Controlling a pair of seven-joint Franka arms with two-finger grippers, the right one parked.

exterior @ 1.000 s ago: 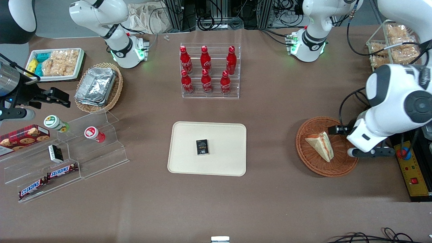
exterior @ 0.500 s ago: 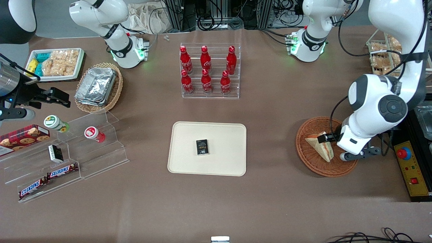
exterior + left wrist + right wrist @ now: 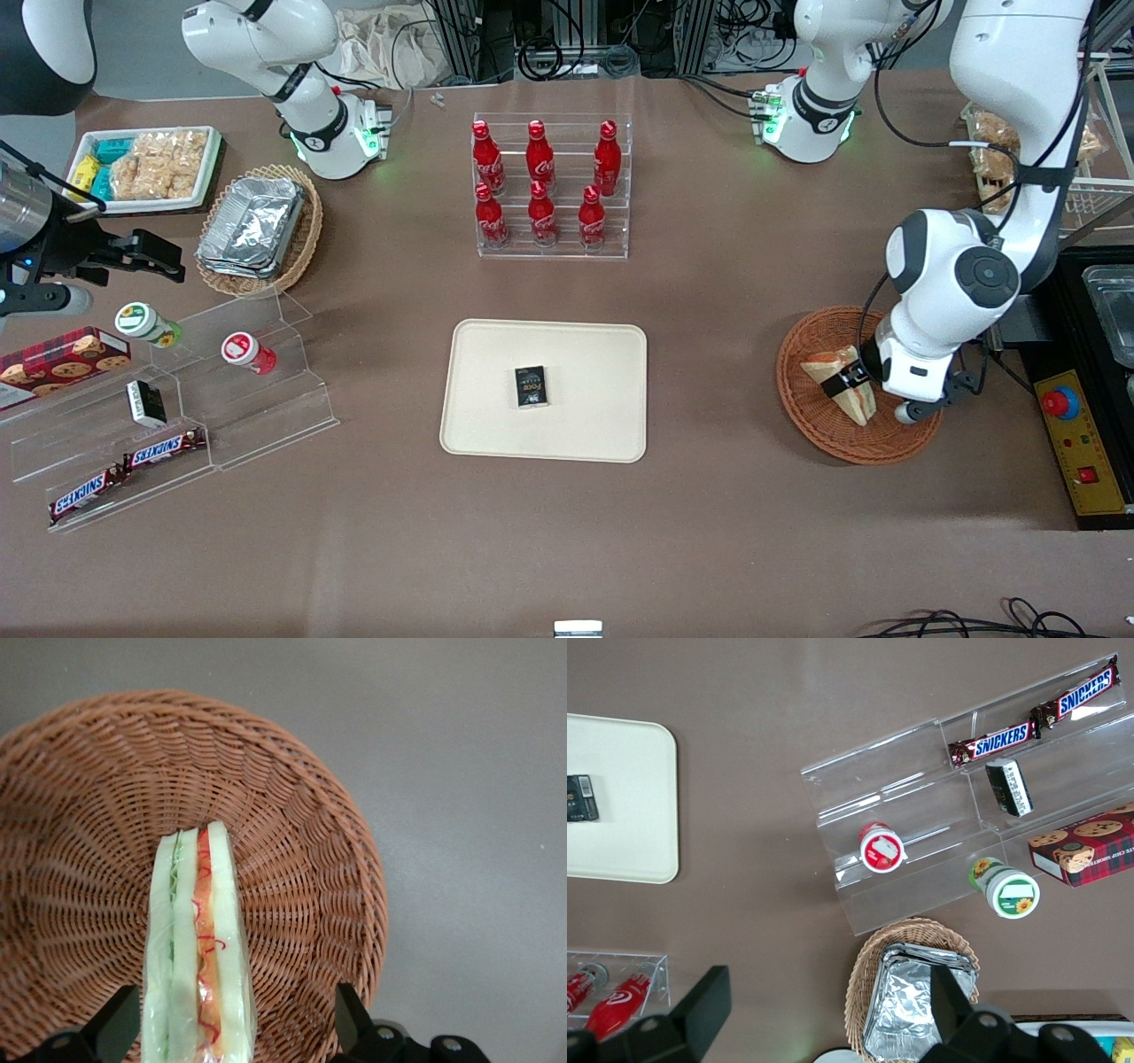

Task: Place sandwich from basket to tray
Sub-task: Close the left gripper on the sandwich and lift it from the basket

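The sandwich [image 3: 858,406], a wrapped wedge of white bread with orange-red and green layers, lies in the reddish-brown wicker basket [image 3: 797,354] toward the working arm's end of the table. My left gripper [image 3: 849,379] is directly above it, still above the basket. In the left wrist view the sandwich [image 3: 190,948] stands on edge in the basket [image 3: 292,815], between the gripper's [image 3: 235,1028] spread black fingertips [image 3: 350,1019]. It is close to one finger, with a gap to the other. The gripper is open. The cream-beige tray [image 3: 496,372] lies mid-table.
A small black box [image 3: 532,386] lies on the tray. A clear rack of red bottles [image 3: 549,186] stands farther from the front camera than the tray. A clear stepped shelf [image 3: 177,408] with snacks and a tan basket of foil containers [image 3: 257,226] are toward the parked arm's end.
The left arm has come down over the sandwich. Its gripper now hovers above the sandwich. The sandwich has not moved.
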